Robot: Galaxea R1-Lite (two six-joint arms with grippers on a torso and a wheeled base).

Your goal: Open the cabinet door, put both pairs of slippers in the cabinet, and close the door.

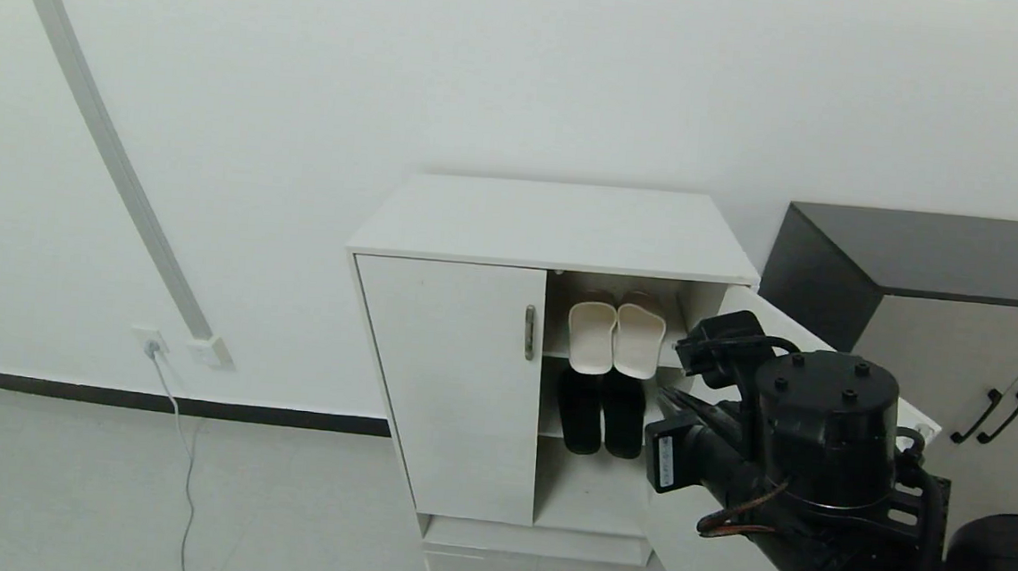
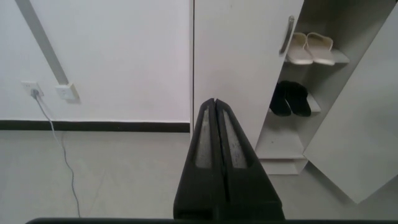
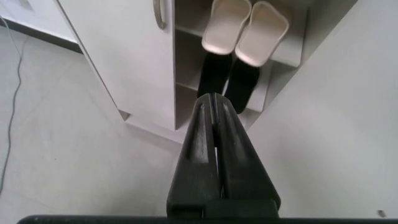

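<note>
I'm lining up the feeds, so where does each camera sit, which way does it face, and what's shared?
Head view: on the head, facing forward and down at the cabinet; right arm lower right.
Left wrist view: on the left wrist, facing the cabinet past the shut left claw.
Right wrist view: on the right wrist, facing the open cabinet closely past the shut right claw.
Shared: white slippers above black slippers.

My head camera looks down at the cabinet (image 1: pixel 558 226) from mid distance. My left wrist camera faces it from farther left; my right wrist camera looks down close. All three share the white slippers (image 1: pixel 593 338).
</note>
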